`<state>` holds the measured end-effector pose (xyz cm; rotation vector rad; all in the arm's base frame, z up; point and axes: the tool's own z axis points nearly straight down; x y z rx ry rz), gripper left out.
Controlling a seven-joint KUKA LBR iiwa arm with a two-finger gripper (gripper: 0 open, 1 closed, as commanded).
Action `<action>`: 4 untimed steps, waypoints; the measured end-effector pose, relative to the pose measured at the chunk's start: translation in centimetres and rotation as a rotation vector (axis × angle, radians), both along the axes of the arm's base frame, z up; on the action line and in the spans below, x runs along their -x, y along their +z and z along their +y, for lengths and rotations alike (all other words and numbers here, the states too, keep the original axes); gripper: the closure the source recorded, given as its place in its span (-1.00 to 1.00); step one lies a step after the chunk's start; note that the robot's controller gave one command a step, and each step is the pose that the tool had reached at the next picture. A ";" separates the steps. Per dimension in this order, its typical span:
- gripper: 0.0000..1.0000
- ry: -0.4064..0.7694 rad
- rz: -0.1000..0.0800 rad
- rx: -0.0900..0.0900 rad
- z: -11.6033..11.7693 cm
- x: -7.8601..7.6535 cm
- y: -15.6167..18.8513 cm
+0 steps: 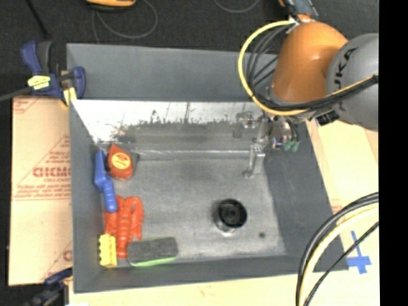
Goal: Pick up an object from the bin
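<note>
- The gripper (253, 164) hangs over bare floor in the upper right part of the bin (191, 75), close to the back wall. Whether it is spread or pressed together cannot be told from this angle, and no object can be seen in it.
- Above it sits the orange cover (305, 62) of the wrist with its looped cables (robot parts, not pickable things).
- The nearest object is a black round thing (229, 213), squat like a cap or small wheel. It lies alone on the floor, below the gripper in the view and a little to its left, apart from it.
- This relation decides the coming move. Judging from the layout, the gripper would need a short shift toward the front wall and slightly left before descending. The black round thing has no long axis, so wrist turn should matter little.
- Everything else lies well apart, along the left wall:
  - an orange round tape measure (120, 162) is furthest back
  - a blue handled piece (103, 182) runs along the wall beside it
  - an orange knobbly toy (125, 218) lies in front of those
  - a yellow block (107, 250) sits in the front left corner, close to but not touching a grey sponge with a green edge (153, 250)
- No pick has been made yet, and the lone black thing looks the easiest target, with clear floor all round it.
</note>
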<state>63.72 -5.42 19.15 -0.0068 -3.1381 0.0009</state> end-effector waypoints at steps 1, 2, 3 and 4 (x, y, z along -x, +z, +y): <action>-1.00 0.001 -0.008 0.001 0.0 -0.2 0.5; -1.00 0.304 -0.012 0.001 1.0 3.6 -4.0; -1.00 0.638 -0.003 -0.001 1.9 7.7 -5.5; -1.00 0.408 -0.008 -0.001 1.9 7.0 -8.2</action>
